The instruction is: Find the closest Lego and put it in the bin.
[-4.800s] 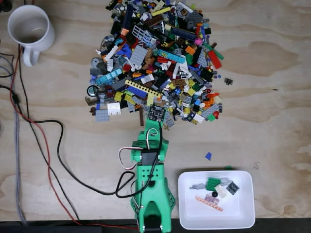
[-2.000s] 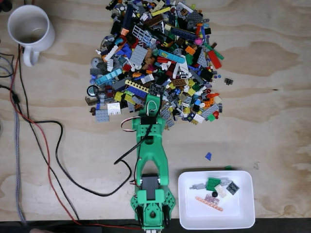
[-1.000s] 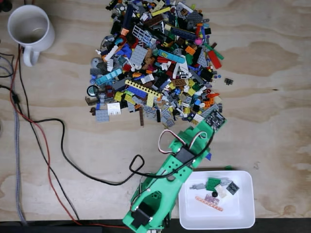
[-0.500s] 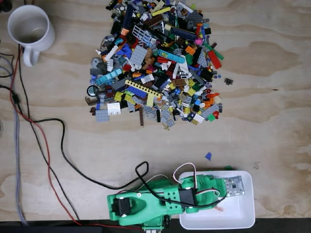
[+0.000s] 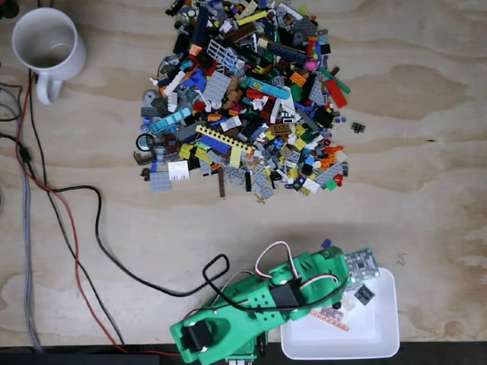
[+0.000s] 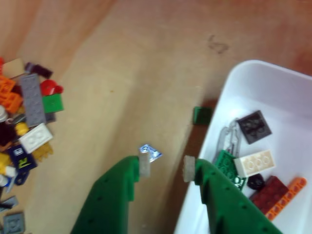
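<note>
Fingers (image 6: 165, 168) spread, empty, above table beside bin (image 6: 273, 87); arm angled right.

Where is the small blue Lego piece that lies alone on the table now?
In the wrist view, the small blue piece lies on the bare table, beside the left finger of the open gripper, left of the bin.
</note>
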Controlling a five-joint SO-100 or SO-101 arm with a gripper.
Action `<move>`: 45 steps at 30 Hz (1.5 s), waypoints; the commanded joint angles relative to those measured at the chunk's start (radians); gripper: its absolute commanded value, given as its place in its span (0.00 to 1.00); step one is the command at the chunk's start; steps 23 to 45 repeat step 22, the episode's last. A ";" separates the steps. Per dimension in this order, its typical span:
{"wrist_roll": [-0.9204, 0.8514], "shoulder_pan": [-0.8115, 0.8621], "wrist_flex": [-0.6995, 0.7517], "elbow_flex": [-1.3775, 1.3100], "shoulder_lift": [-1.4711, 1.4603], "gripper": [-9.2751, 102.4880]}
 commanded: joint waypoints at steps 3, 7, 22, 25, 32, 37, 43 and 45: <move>0.138 -0.472 0.089 -0.227 -0.149 0.12; 0.167 -0.626 0.067 -0.175 -0.215 0.12; 0.244 -0.933 -0.081 0.084 -0.184 0.13; 0.244 -0.933 -0.081 0.084 -0.184 0.13; 0.244 -0.933 -0.081 0.084 -0.184 0.13; 0.244 -0.933 -0.081 0.084 -0.184 0.13; 0.244 -0.933 -0.081 0.084 -0.184 0.13; 0.244 -0.933 -0.081 0.084 -0.184 0.13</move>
